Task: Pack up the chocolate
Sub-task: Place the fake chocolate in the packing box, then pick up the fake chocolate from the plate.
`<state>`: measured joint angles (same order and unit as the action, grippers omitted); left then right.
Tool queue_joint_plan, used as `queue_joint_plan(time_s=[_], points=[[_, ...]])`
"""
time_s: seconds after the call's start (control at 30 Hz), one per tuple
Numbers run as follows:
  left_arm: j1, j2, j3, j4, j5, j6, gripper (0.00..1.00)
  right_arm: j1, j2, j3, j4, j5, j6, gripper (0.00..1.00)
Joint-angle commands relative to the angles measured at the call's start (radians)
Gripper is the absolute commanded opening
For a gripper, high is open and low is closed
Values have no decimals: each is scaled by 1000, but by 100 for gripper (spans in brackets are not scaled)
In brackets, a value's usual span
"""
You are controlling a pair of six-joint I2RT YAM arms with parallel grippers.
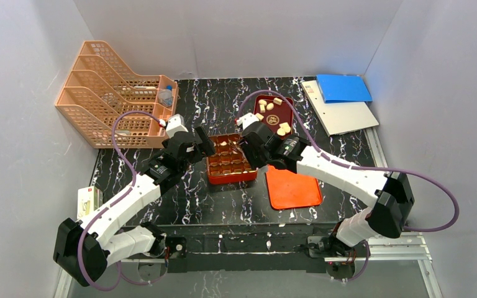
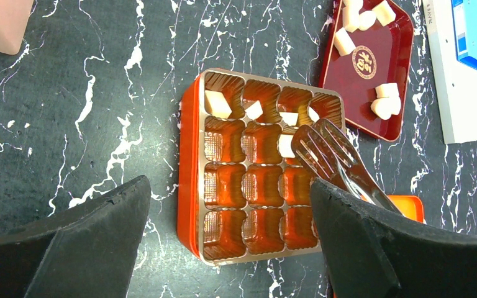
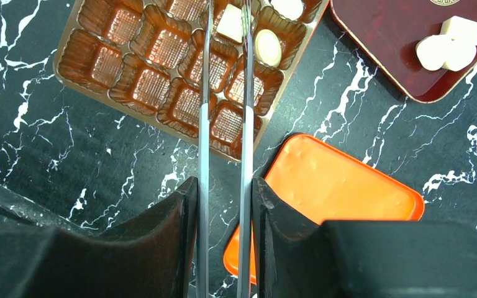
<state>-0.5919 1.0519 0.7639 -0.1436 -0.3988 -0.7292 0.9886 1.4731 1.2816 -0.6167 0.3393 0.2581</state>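
In the top view the right gripper (image 1: 246,144) hides the right-hand compartments of the orange-red box (image 1: 227,162) and the near left corner of the dark red tray (image 1: 287,112). From the right wrist the tongs (image 3: 205,124) run off the far edge, their tips unseen. Whether they pinch the chocolate piece (image 3: 230,23) is unclear. From the left wrist, the left gripper (image 2: 230,211) covers most of the orange lid (image 2: 408,201).

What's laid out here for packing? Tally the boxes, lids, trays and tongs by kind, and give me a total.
box: 1
lid: 1
tray: 1
tongs: 1
Total: 4
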Motion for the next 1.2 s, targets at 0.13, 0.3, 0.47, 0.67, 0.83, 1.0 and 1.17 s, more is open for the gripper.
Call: queue_joint_plan(time_s=[0.13,0.3,0.47,0.67,0.83,1.0,1.17], points=[[4,-8,21,-17,-5,6,97,3,-41,73,57,82,-15,37],[4,-10,19,-17,-5,2,97,-1,-60,97,46,141,-18,35],[4,-15,16,-15,-5,5,97,-31,-94,87,55,184,-31,36],[4,-11,20,-8,-1,5,97,-160,-129,43,111,124,-81,37],[4,-1,20,3,4,1,97,-263,-127,-8,185,25,-141,37],[4,6,21,15,6,1,97,-344,-109,-45,252,-78,-199,37],[4,16,26,19,6,6,97,-426,-96,-70,311,-205,-245,39]])
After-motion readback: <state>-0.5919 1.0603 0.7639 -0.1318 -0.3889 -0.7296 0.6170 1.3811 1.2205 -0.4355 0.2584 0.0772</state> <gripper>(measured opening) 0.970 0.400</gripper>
